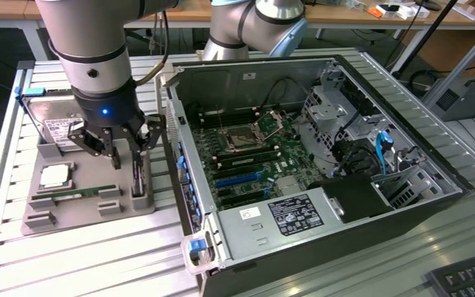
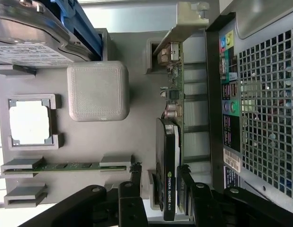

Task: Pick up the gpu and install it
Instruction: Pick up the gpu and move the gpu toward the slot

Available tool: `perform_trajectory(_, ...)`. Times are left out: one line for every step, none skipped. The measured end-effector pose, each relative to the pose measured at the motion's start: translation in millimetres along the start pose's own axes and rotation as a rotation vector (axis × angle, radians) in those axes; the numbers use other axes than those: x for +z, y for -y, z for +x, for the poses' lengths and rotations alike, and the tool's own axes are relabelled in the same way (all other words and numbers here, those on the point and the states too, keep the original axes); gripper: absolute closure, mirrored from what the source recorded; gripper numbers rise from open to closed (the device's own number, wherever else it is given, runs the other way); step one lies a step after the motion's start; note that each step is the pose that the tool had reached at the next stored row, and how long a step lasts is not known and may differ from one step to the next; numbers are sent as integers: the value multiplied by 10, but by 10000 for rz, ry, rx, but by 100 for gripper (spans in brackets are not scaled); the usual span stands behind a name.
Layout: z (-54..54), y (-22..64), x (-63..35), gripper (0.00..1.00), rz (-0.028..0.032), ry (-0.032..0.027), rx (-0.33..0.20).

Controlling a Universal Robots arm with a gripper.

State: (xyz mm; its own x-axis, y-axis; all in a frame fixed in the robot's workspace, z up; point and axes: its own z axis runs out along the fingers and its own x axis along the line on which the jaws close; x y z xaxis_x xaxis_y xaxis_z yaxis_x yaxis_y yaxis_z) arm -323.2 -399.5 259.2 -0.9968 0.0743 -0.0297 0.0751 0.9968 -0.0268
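The gpu [image 1: 139,178] stands on its long edge in a slot of the grey parts holder [image 1: 85,216], just beside the open computer case [image 1: 328,204]. In the wrist view the gpu [image 2: 171,142] shows a dark cooler, a green board edge and a silver bracket at its far end. My gripper [image 1: 130,156] hangs right above the card's near end. It is open, with one finger on each side of the card [image 2: 160,201]. The fingertips [image 2: 131,201] are level with the card's top edge and do not press on it.
On the same holder lie a silver hard drive [image 1: 56,120], a square processor [image 1: 56,176] and a green memory stick [image 1: 77,193]. The motherboard [image 1: 246,154] with blue slots lies inside the case. A keyboard [image 1: 469,278] sits at the exterior view's lower right.
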Motion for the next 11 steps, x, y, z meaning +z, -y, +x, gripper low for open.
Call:
perform_trajectory(0, 0, 2, 58, 4, -1, 0)
perform_trajectory(0, 0, 3, 58, 7, -1, 0)
perform_trajectory(0, 0, 5, 58, 12, -1, 0)
perform_trajectory(0, 0, 7, 58, 14, -1, 0)
perform_trajectory(0, 0, 9, 58, 17, 0, 0)
perform_trajectory(0, 0, 11, 58, 20, 1, -1)
perform_trajectory(0, 0, 14, 58, 22, 1, -1)
perform_trajectory(0, 0, 15, 58, 24, 2, -1)
perform_trajectory(1, 0, 16, 58, 27, 0, 0)
perform_trajectory(1, 0, 17, 58, 31, -1, 0)
perform_trajectory(1, 0, 20, 58, 33, 0, -1)
